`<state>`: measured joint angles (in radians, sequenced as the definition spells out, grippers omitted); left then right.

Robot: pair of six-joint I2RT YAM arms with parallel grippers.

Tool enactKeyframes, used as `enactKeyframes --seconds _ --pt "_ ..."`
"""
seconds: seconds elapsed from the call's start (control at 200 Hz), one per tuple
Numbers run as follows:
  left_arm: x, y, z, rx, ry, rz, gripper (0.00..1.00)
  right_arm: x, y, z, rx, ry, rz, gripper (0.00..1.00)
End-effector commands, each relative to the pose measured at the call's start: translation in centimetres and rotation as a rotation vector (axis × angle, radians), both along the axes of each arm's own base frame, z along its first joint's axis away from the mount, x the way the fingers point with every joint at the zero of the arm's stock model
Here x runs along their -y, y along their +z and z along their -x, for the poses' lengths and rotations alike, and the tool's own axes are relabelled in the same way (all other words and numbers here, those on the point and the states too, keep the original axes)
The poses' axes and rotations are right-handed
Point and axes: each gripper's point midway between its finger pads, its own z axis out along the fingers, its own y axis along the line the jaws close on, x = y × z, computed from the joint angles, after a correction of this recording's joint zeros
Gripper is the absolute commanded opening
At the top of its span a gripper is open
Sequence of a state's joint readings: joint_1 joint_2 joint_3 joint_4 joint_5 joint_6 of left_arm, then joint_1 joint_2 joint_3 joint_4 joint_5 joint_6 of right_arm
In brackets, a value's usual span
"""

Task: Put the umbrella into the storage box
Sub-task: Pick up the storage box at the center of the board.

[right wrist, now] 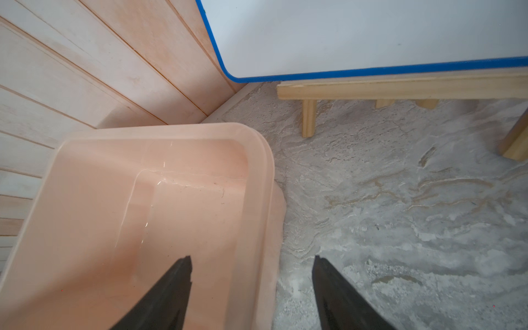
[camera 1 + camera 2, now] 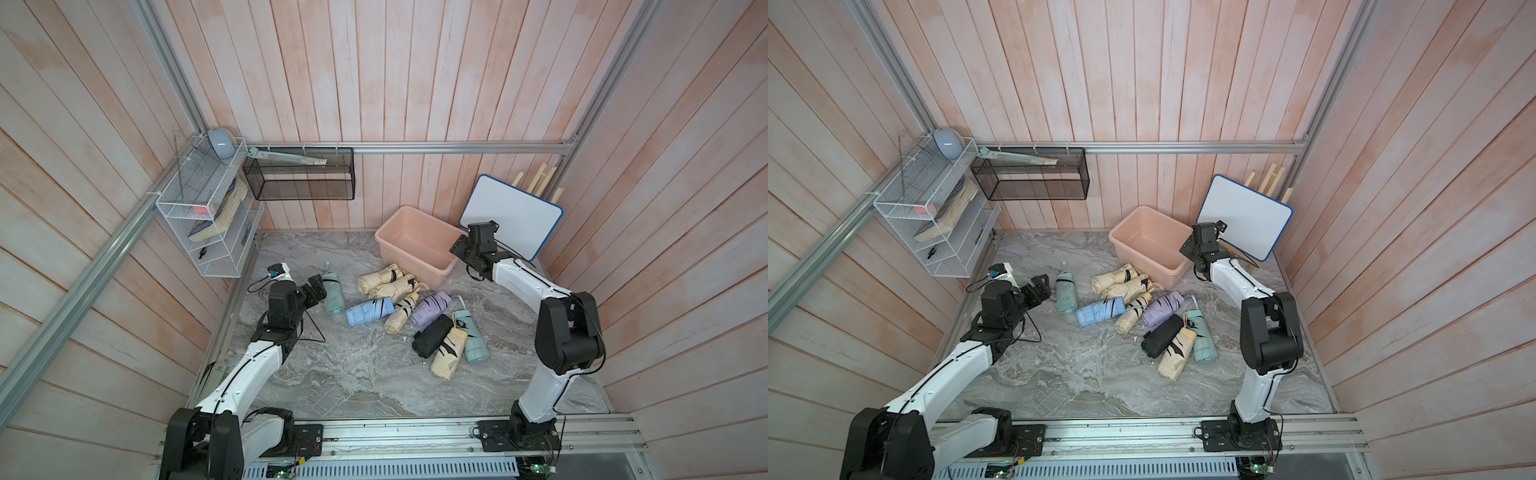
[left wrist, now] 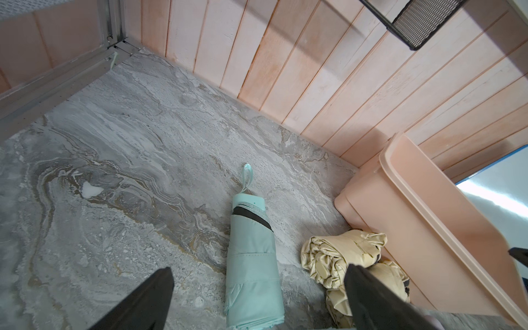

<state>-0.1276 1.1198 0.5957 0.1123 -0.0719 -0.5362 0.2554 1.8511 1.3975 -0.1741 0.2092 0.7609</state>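
Note:
The pale pink storage box (image 2: 415, 247) (image 2: 1148, 245) stands empty at the back right, against the wall. A mint-green folded umbrella (image 2: 333, 293) (image 3: 251, 257) lies alone on the marble floor to the left. My left gripper (image 2: 316, 289) (image 3: 258, 267) hovers near it, open wide. Several more folded umbrellas lie heaped mid-floor: cream, blue (image 2: 370, 311), lilac (image 2: 430, 307) and black (image 2: 432, 334). My right gripper (image 2: 457, 249) (image 1: 252, 257) is open across the box's right wall (image 1: 257, 200), one finger inside and one outside, holding nothing.
A blue-edged whiteboard (image 2: 511, 216) leans on a wooden stand (image 1: 400, 88) just behind the right gripper. A black mesh basket (image 2: 299, 178) and a white wire rack (image 2: 203, 216) hang on the back and left walls. A white plug block (image 2: 278, 272) with its cable lies by the left arm.

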Motion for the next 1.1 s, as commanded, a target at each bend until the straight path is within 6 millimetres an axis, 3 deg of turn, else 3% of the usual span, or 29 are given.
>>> enactKeyframes --seconds 0.0,0.265,0.445,0.64,0.81,1.095 --pt "-0.6 0.3 0.4 -0.020 0.047 0.005 1.00 -0.2 -0.5 -0.4 -0.031 -0.017 0.038 0.67" --pt "-1.7 -0.5 1.4 -0.080 0.122 0.020 0.99 0.0 -2.5 -1.0 -0.073 -0.059 0.048 0.45" --pt "-2.4 -0.6 2.1 -0.113 0.163 0.019 1.00 0.1 -2.8 -1.4 -0.083 -0.082 0.042 0.27" --pt "-2.9 -0.3 2.9 -0.128 0.195 0.024 1.00 0.1 -2.4 -1.8 -0.095 -0.105 0.031 0.13" --pt "-3.3 0.0 3.3 -0.132 0.219 0.030 1.00 0.2 -1.0 -1.7 -0.077 -0.123 0.009 0.00" --pt "-3.2 0.1 3.9 -0.131 0.228 0.057 1.00 0.0 4.2 -1.4 0.034 -0.110 -0.068 0.00"
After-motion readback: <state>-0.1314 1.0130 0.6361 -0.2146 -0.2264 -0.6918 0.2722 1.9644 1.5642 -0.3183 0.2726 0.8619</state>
